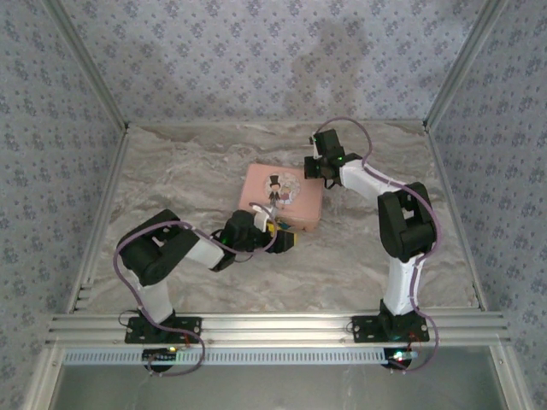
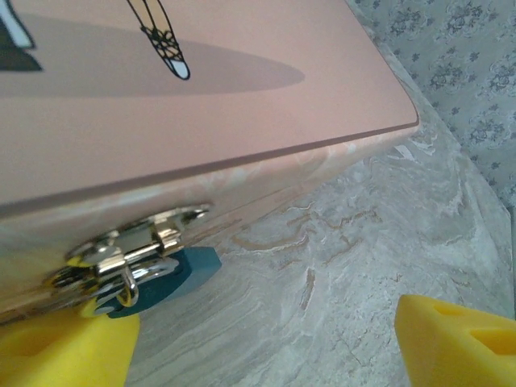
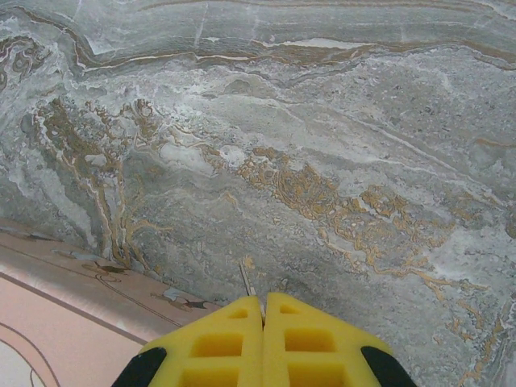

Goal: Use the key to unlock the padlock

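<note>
One high overview, two close wrist views.

The top camera sits above and behind the arm bases at the near edge, looking down and forward over the whole grey marbled bench point(image 1: 214, 278). The left wrist camera lies low and very near the front wall of the pink rectangular box point(image 2: 242, 89), facing along it toward the bench's right edge. The right wrist camera looks steeply down on bare bench, close up. All three views share that box.
</note>
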Robot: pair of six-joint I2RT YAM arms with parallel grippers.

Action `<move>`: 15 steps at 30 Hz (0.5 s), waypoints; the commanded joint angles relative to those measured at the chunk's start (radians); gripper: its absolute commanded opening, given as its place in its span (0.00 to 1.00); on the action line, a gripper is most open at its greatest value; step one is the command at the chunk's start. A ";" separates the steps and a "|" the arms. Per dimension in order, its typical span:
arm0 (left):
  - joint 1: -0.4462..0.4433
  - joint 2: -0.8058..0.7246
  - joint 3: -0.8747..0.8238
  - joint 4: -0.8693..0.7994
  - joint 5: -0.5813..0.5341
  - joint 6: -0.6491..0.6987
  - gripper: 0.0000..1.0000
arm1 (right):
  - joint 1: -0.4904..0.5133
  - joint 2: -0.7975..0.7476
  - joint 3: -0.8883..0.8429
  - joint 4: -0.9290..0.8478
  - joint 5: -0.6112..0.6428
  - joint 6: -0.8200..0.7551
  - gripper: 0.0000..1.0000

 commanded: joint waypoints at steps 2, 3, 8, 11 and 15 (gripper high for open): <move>0.013 -0.023 -0.015 0.155 -0.013 -0.013 0.84 | 0.028 -0.018 -0.030 -0.072 -0.040 -0.009 0.00; 0.013 -0.024 -0.018 0.155 -0.022 -0.011 0.84 | 0.027 -0.017 -0.031 -0.073 -0.042 -0.009 0.00; 0.014 -0.002 -0.061 0.258 -0.075 -0.051 0.85 | 0.028 -0.019 -0.033 -0.068 -0.046 -0.007 0.00; 0.013 0.019 -0.063 0.336 -0.014 -0.058 0.81 | 0.028 -0.021 -0.031 -0.067 -0.045 -0.007 0.00; 0.013 0.014 -0.062 0.365 0.054 -0.072 0.74 | 0.028 -0.021 -0.034 -0.071 -0.039 -0.008 0.00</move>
